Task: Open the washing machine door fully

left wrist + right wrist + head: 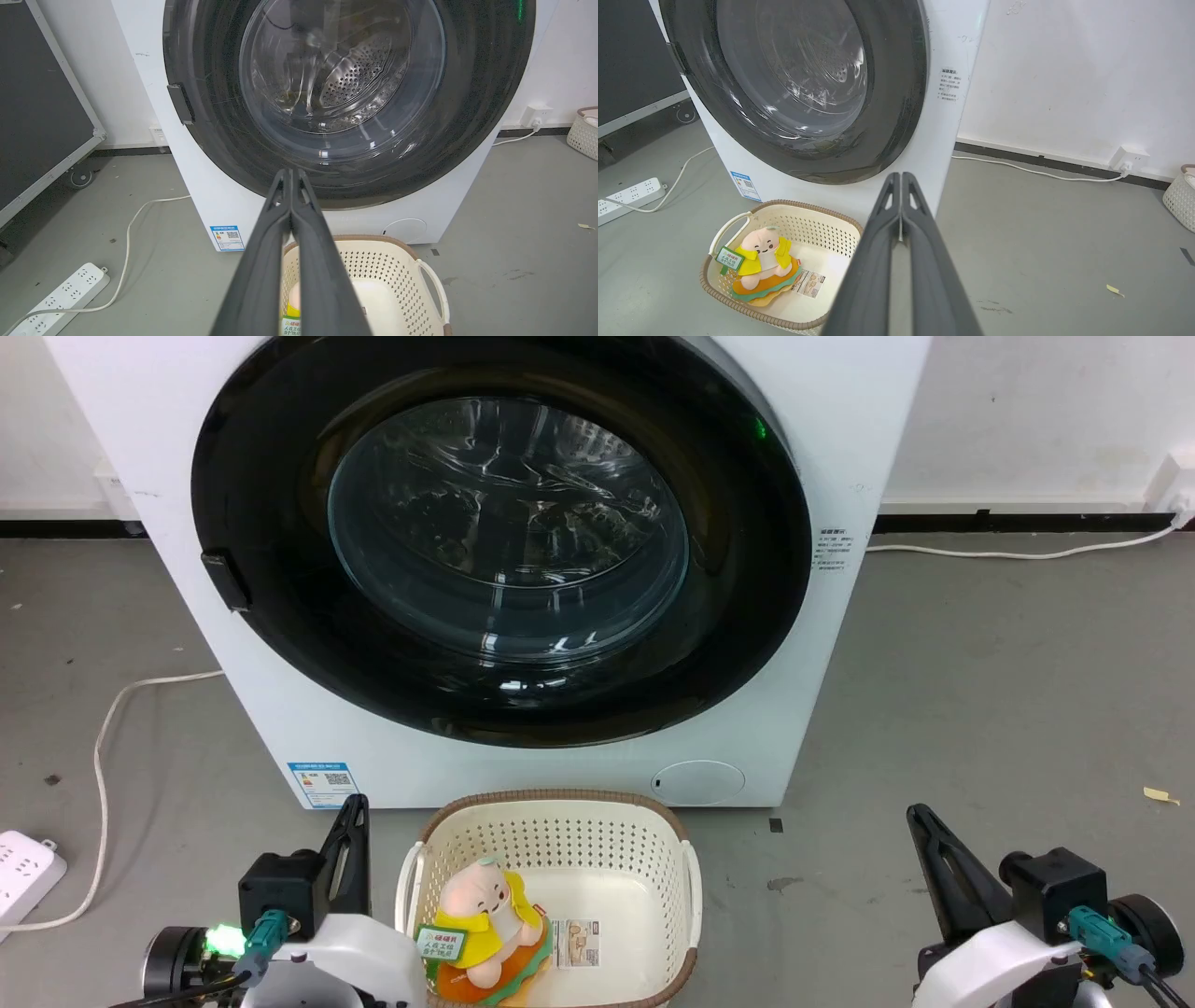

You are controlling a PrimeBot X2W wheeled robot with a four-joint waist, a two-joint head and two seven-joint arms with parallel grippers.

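The left fingers [273, 233] are pressed together on nothing, and so are the right fingers [878, 252]. Between them on the grey floor [980, 709] sits a cream perforated basket [551, 845] holding a plush toy [485, 915]. Beyond it, the round glossy black washing machine door [747, 569] lies shut against the big white washing machine [840, 429].

The bare grey concrete floor [980, 709] carries the big white box-shaped washing machine [560, 770]. Just in front of it sits a cream perforated plastic basket [551, 798]. A white power strip [23, 873] lies at the left, its white cable [101, 747] curving toward the machine. A small yellowish scrap [1158, 794] lies at the far right.
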